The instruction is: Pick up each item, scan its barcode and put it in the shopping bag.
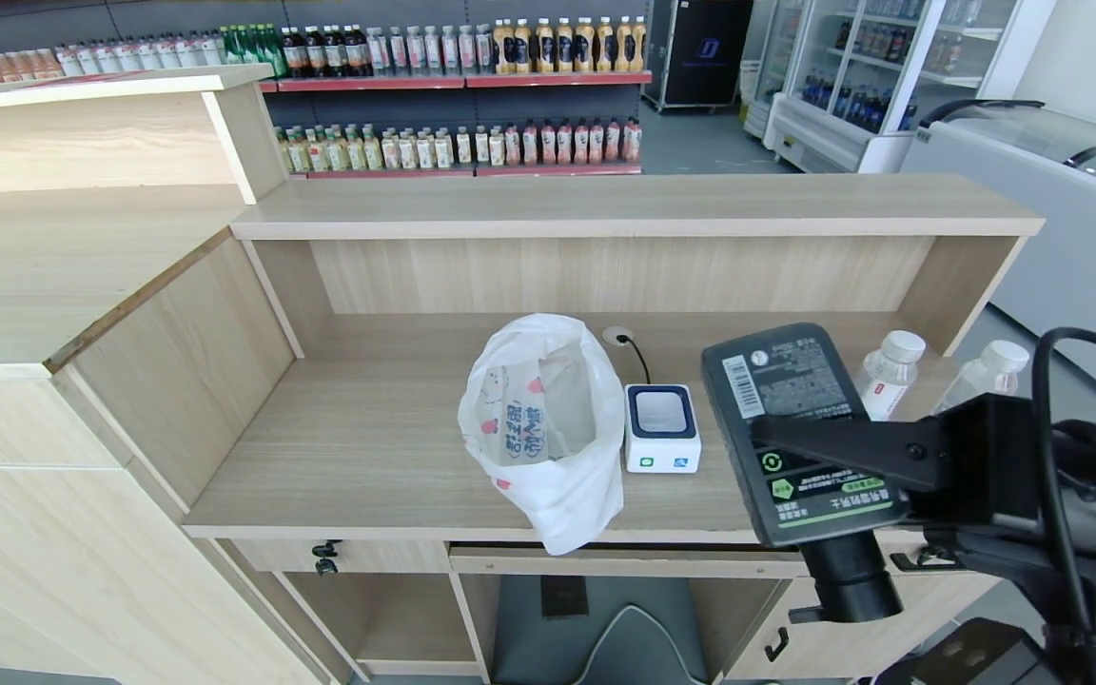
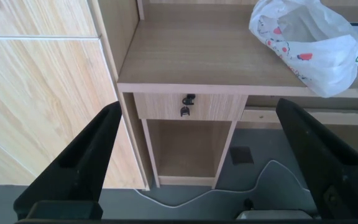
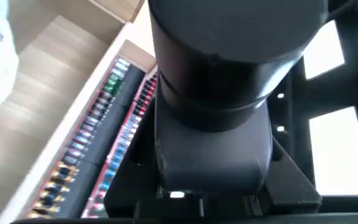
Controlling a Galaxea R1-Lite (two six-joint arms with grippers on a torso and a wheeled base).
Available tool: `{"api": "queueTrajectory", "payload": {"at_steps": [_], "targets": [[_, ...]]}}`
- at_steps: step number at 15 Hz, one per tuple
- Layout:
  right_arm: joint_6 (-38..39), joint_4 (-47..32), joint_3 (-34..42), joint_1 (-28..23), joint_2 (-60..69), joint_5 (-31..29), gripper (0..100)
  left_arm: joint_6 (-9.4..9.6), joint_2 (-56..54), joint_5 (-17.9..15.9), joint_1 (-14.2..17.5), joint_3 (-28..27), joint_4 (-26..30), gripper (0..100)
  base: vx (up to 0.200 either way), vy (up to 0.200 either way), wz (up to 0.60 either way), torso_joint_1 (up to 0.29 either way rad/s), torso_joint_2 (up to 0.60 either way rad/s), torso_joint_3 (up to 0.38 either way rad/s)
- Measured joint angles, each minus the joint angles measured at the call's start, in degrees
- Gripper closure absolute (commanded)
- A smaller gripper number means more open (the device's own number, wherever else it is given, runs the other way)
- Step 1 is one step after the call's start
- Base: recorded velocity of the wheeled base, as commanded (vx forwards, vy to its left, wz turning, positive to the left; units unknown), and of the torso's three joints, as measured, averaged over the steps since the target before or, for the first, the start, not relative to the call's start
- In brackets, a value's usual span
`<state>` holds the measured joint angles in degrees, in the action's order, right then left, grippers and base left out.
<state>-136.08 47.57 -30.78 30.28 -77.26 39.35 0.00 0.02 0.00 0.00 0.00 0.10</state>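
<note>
Head view: dark bottle in right jaws, near scanner

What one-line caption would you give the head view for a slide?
Right gripper holds a dark bottle, barcode showing, right of the scanner and open white bag on a wooden counter.

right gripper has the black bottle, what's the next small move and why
Probably swing the right gripper left so the black bottle sits over the white scanner, turning its barcode down toward it. The bottle is held to the scanner's right, not above it, and the barcode faces up, so it can't be read yet.
</note>
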Motion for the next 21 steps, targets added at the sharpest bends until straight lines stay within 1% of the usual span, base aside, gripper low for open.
{"api": "queueTrajectory", "payload": {"at_steps": [2, 6, 8, 11, 17, 19, 20, 21], "targets": [[-4.13, 2.60, 0.24, 2.38, 0.04, 0.96, 100, 0.00, 0.00, 0.00, 0.00, 0.00, 0.00, 0, 0.000, 0.000, 0.00, 0.000, 0.00, 0.000], [-8.24, 2.62, 1.10, 3.15, 1.28, 4.33, 100, 0.00, 0.00, 0.00, 0.00, 0.00, 0.00, 0, 0.000, 0.000, 0.00, 0.000, 0.00, 0.000], [-11.25, 1.34, 1.99, 3.06, 3.29, 5.34, 100, 0.00, 0.00, 0.00, 0.00, 0.00, 0.00, 0, 0.000, 0.000, 0.00, 0.000, 0.00, 0.000], [-11.89, 1.01, 2.10, 2.43, 5.66, 5.45, 100, 0.00, 0.00, 0.00, 0.00, 0.00, 0.00, 0, 0.000, 0.000, 0.00, 0.000, 0.00, 0.000], [-11.47, 0.30, 2.51, 3.34, 7.28, 7.36, 100, 0.00, 0.00, 0.00, 0.00, 0.00, 0.00, 0, 0.000, 0.000, 0.00, 0.000, 0.00, 0.000], [-11.42, -1.84, 2.50, 3.64, 8.11, 7.50, 100, 0.00, 0.00, 0.00, 0.00, 0.00, 0.00, 0, 0.000, 0.000, 0.00, 0.000, 0.00, 0.000], [-11.62, -4.51, 2.45, 3.67, 8.63, 8.39, 100, 0.00, 0.00, 0.00, 0.00, 0.00, 0.00, 0, 0.000, 0.000, 0.00, 0.000, 0.00, 0.000], [-11.91, -5.40, 2.43, 3.49, 9.16, 9.36, 100, 0.00, 0.00, -0.02, 0.00, 0.00, 0.00, 0, 0.000, 0.000, 0.00, 0.000, 0.00, 0.000]]}}
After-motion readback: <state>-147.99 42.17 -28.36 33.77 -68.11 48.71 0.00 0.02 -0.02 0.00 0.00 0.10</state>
